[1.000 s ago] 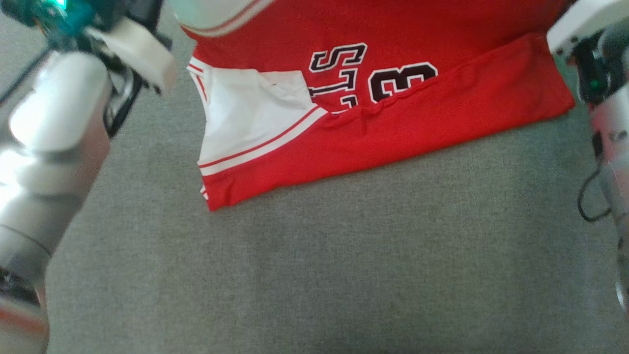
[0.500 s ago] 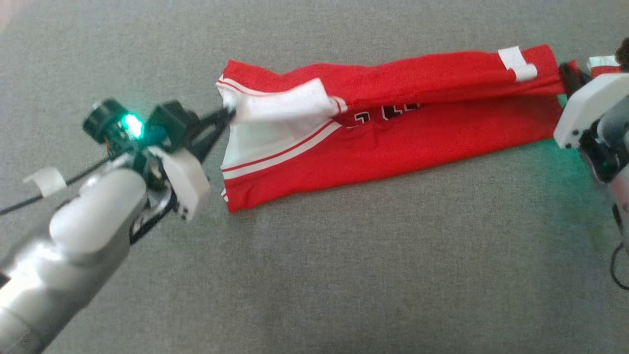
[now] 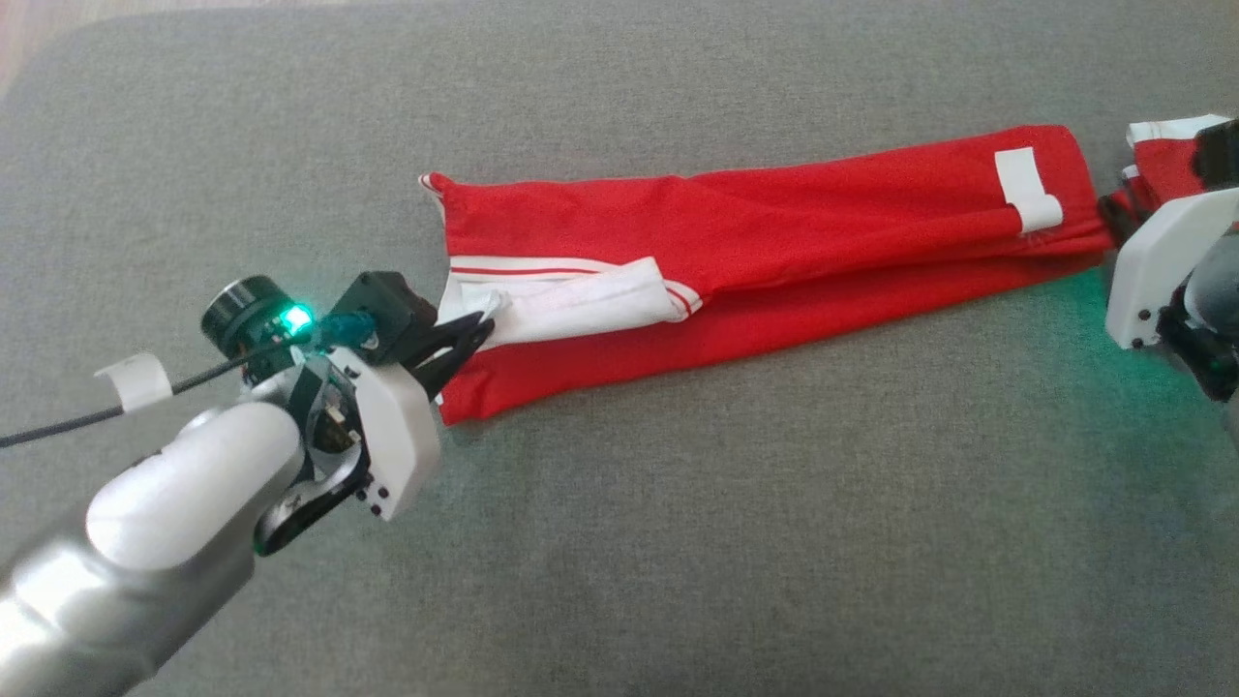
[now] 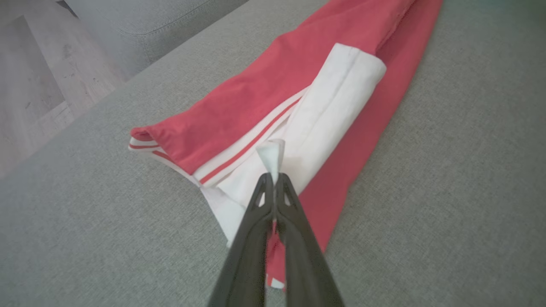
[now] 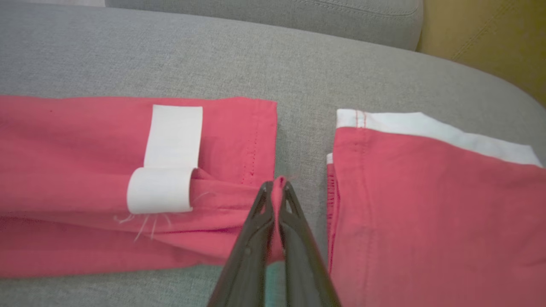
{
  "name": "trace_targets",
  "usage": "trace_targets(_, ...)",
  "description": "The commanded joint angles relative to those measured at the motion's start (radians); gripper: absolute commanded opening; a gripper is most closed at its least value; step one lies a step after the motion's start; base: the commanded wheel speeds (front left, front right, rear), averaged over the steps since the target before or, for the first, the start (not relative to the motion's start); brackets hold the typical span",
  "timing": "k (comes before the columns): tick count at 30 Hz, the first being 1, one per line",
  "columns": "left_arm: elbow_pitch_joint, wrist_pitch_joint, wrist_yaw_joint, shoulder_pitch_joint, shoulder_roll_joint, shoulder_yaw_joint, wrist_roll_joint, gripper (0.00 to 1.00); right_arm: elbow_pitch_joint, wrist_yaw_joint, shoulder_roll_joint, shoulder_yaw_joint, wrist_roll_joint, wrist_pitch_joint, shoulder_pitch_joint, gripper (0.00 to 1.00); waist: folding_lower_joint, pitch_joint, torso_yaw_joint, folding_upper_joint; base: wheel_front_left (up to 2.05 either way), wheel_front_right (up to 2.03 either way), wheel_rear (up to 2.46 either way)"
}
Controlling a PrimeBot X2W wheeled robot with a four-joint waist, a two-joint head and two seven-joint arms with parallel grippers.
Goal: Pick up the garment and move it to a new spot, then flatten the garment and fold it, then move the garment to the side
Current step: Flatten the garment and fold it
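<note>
Left tool (image 3: 481, 327) (image 4: 273, 177): jaws fully closed, pinching a small white corner of the garment (image 3: 774, 223) at its striped-trim end. The pinched tip sticks up between the fingertips in the left wrist view.

Right tool (image 3: 1111, 208) (image 5: 277, 185): jaws fully closed, clamped on a fold of red fabric at the hem corner of the opposite end.

Garment lies between the two tools as a long narrow red band folded lengthwise, flat on the grey cushion (image 3: 678, 542), roughly mid-cushion. A white panel is rolled over near the left end, and a white label (image 3: 1026, 189) (image 5: 170, 136) is folded over near the right end.

A second red-and-white cloth (image 3: 1162, 160) (image 5: 426, 204) lies just beyond the right end, with a strip of bare cushion between the two. Wood floor (image 4: 34, 85) shows past the cushion edge.
</note>
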Motion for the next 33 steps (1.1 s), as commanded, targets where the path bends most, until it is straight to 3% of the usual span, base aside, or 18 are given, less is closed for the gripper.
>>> trace_targets(1, -0.031, 0.009, 0.012, -0.025, 0.043, 0.041, -0.005, 0.0, -0.032, -0.001, -0.028, 0.018, 0.019, 0.006, 0.012, 0.0, 0.0001, 0.0, -0.002, 0.0, 0.0, 0.0, 0.0)
trace_targets(4, -0.036, 0.024, 0.021, -0.015, 0.041, 0.033, -0.01, 0.0, -0.051, -0.001, -0.03, 0.037, 0.056, 0.03, 0.019, 0.0, 0.0001, 0.0, -0.007, 0.0, 0.0, 0.0, 0.0)
trace_targets(5, -0.036, 0.031, 0.024, -0.012, 0.039, 0.03, -0.012, 0.02, -0.054, -0.001, -0.032, 0.041, 0.065, 0.035, 0.02, 0.13, 0.0001, -0.001, -0.008, 0.0, 0.0, 0.0, 0.0)
trace_targets(6, -0.035, 0.036, 0.027, -0.009, 0.037, 0.027, -0.013, 0.5, -0.057, -0.001, -0.033, 0.045, 0.073, 0.038, 0.021, 1.0, 0.0001, -0.002, -0.01, 0.0, 0.0, 0.0, 0.0)
trace_targets(7, -0.034, 0.037, 0.03, -0.007, 0.034, 0.025, -0.013, 1.0, -0.058, -0.001, -0.033, 0.044, 0.085, 0.041, 0.021, 1.0, 0.0001, -0.003, -0.011, 0.0, 0.0, 0.0, 0.0)
trace_targets(11, -0.023, -0.002, 0.067, 0.0, 0.018, 0.042, -0.01, 1.0, -0.066, -0.001, -0.032, 0.03, 0.128, 0.044, 0.01, 1.0, 0.0001, -0.018, -0.018, 0.0, 0.0, 0.0, 0.0)
trace_targets(15, 0.004, -0.101, 0.146, 0.003, -0.004, 0.109, -0.016, 1.0, -0.092, -0.001, -0.025, -0.002, 0.154, -0.019, -0.013, 1.0, 0.0001, -0.042, -0.026, 0.0, 0.0, 0.0, 0.0)
trace_targets(19, 0.048, -0.256, 0.235, 0.026, -0.041, 0.203, -0.043, 1.0, -0.116, -0.001, -0.005, -0.047, 0.152, -0.142, -0.032, 1.0, 0.0001, -0.069, -0.03, 0.0, 0.0, 0.0, 0.0)
trace_targets(24, 0.096, -0.45, 0.313, 0.073, -0.096, 0.307, -0.075, 1.0, -0.141, -0.001, 0.053, -0.121, 0.137, -0.335, -0.019, 1.0, 0.0001, -0.101, -0.027, 0.0, 0.0, 0.0, 0.0)
trace_targets(28, 0.105, -0.497, 0.355, 0.122, -0.132, 0.382, -0.069, 1.0, -0.152, -0.001, 0.12, -0.184, 0.114, -0.45, 0.03, 1.0, 0.0001, -0.125, -0.024, 0.0, 0.0, 0.0, 0.0)
trace_targets(33, 0.065, -0.501, 0.369, 0.225, -0.178, 0.479, 0.009, 1.0, -0.171, -0.001, 0.215, -0.255, 0.045, -0.49, 0.132, 1.0, 0.0001, -0.144, -0.021, 0.0, 0.0, 0.0, 0.0)
